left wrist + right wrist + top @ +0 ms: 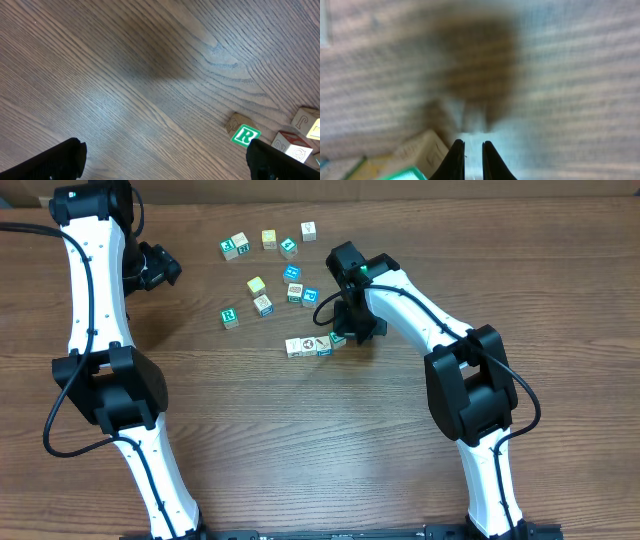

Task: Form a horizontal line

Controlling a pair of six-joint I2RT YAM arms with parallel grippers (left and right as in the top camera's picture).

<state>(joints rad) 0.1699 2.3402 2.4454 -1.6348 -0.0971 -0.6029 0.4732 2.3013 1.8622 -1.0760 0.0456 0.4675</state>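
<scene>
Overhead, the line [312, 346] lies mid-desk [300, 440], its teal cube [338, 338] at the right end, set slightly higher. My right pincer [351, 331] hangs just beside that cube, clenched on nothing. My left pincer [163, 267] gapes wide, well apart, left of the loose cubes [263, 304].

Loose cubes [257, 284] behind cube row [309, 346], mostly leftward.

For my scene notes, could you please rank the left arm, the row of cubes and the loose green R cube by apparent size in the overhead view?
Largest: left arm.
Next: row of cubes.
Smallest: green R cube, which looks about the same as a single cube of that row.
</scene>
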